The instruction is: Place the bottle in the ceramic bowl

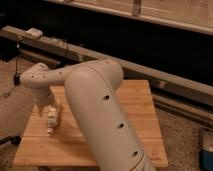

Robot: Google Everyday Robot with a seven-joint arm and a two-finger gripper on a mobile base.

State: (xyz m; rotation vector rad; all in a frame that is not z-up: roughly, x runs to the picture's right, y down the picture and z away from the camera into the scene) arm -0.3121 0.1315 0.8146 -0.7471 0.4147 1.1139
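Dim, warm light. Pale wooden worktop (pixel 142 102), plank seams visible, standing on speckled grey floor (pixel 185 132). Behind it, long metal rail (pixel 150 75) running diagonally from upper left down to right. Small white box (pixel 34 33) on rail's left end; thin cables (pixel 64 47) hanging near it. Dark wall (pixel 150 45) above rail, pale ledge (pixel 170 15) along top. Blue object (pixel 207 150) at right edge, on floor. Black cable (pixel 9 141) at lower left. End effector (pixel 49 111) low over worktop's left part.
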